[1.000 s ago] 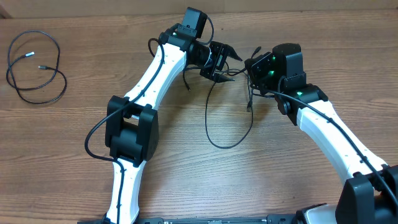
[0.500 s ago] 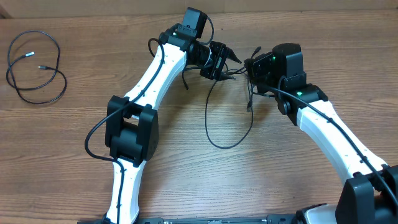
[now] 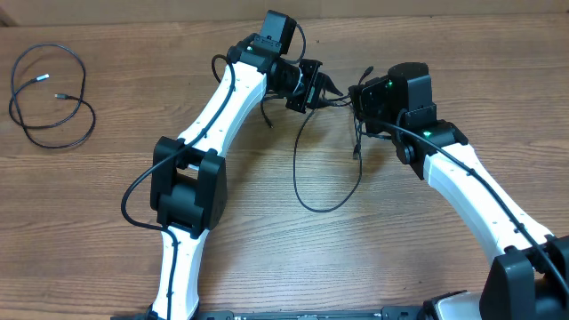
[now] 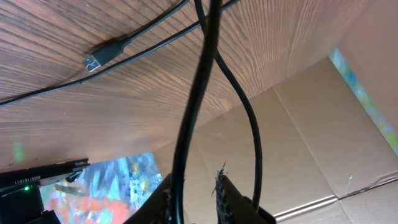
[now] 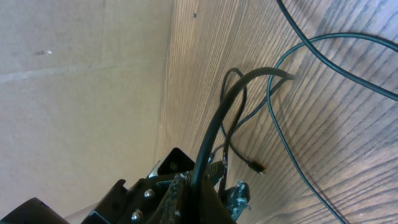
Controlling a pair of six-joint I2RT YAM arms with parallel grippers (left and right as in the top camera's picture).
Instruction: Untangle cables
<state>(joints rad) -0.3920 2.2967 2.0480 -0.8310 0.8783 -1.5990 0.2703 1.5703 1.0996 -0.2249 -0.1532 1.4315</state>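
Observation:
Two tangled black cables (image 3: 307,191) hang between my grippers at the far middle of the table and loop down onto the wood. A third cable (image 3: 53,98) lies coiled alone at the far left. My left gripper (image 3: 324,89) reaches right into the tangle. In the left wrist view one cable (image 4: 186,137) runs between its fingers (image 4: 163,200), resting against one pad with a narrow gap left to the other. My right gripper (image 3: 360,93) faces it, shut on a cable (image 5: 214,137) that arches out of its fingertips. A small plug (image 5: 256,166) lies on the wood just beyond.
A USB plug end (image 4: 93,61) lies on the wood beyond my left gripper. A cardboard wall (image 5: 81,81) stands along the table's far edge, close behind both grippers. Thicker black arm wires (image 3: 133,191) run along the white arm links.
My left gripper's jaws have narrowed from wide open to a small gap around the cable. Both arms and the cable loop have barely shifted.

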